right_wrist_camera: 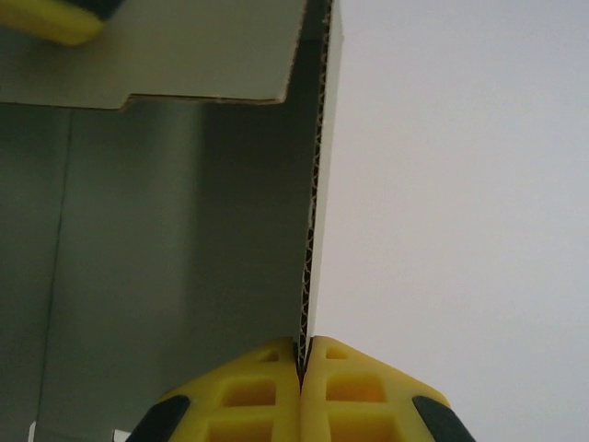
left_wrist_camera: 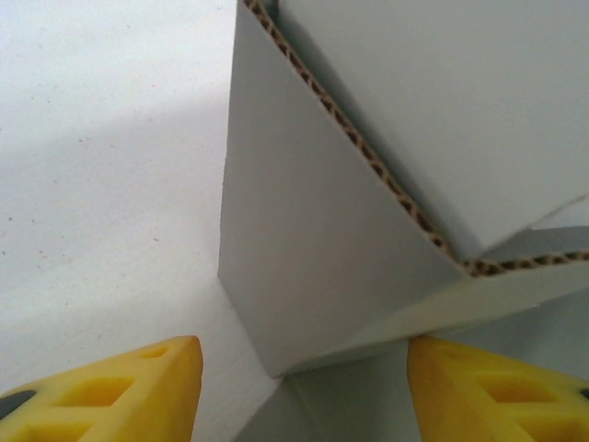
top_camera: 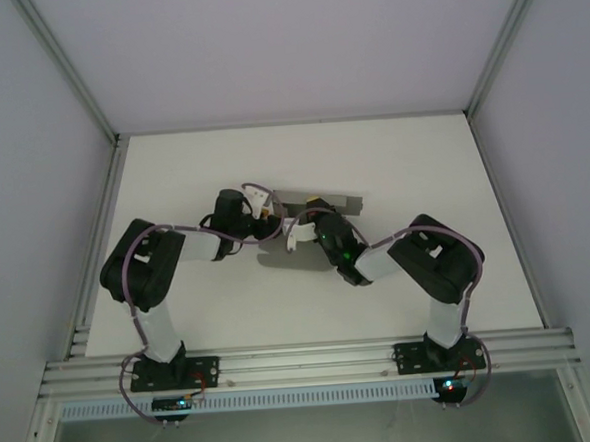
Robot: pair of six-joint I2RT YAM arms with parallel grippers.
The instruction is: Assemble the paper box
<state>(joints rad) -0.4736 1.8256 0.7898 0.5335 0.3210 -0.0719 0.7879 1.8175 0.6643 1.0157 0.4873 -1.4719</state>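
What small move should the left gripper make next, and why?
Probably close the left gripper on the box corner: it lies between the open yellow fingers, while the right gripper pinches a wall edge, which seems to steady the box.

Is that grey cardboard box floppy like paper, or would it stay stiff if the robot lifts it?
Probably fairly stiff: the paper box shows a wavy corrugated edge, and its wall stands straight where the right gripper pinches it. Likely light, being thin and hollow. Its flap may swing at the crease.
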